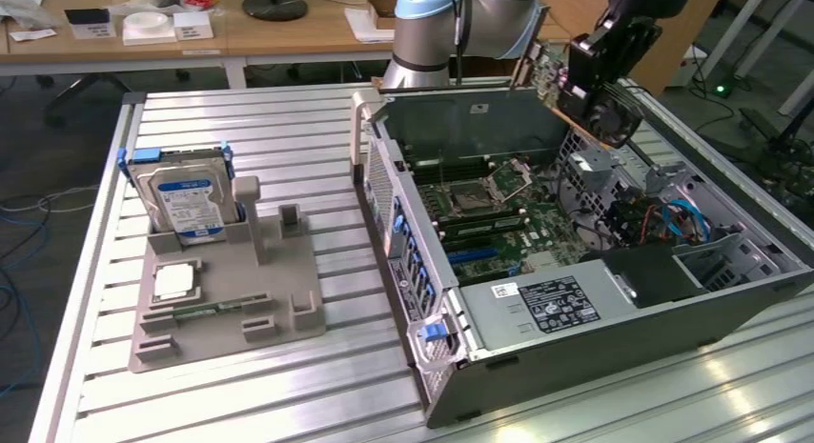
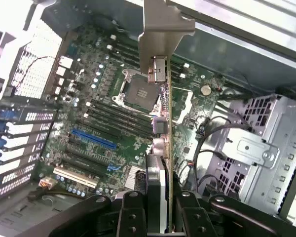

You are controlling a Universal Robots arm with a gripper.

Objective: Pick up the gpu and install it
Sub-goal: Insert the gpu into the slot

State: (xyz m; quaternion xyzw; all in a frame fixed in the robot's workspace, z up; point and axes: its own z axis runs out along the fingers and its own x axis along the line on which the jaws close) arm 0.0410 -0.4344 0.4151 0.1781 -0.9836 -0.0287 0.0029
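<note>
Gripper [image 1: 605,62] part-closed, clamped on gpu [image 1: 598,105], above open case [image 1: 611,319]. Wrist view: gpu edge-on over motherboard [image 2: 103,113]. Exterior view: hard drive [image 1: 189,200] on stand [image 1: 216,331].

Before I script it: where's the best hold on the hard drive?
Grip the hard drive by its exposed top, from straight above, pinching the label face and the back. It stands upright with its lower end sunk in the holder, so only the top is free.
</note>
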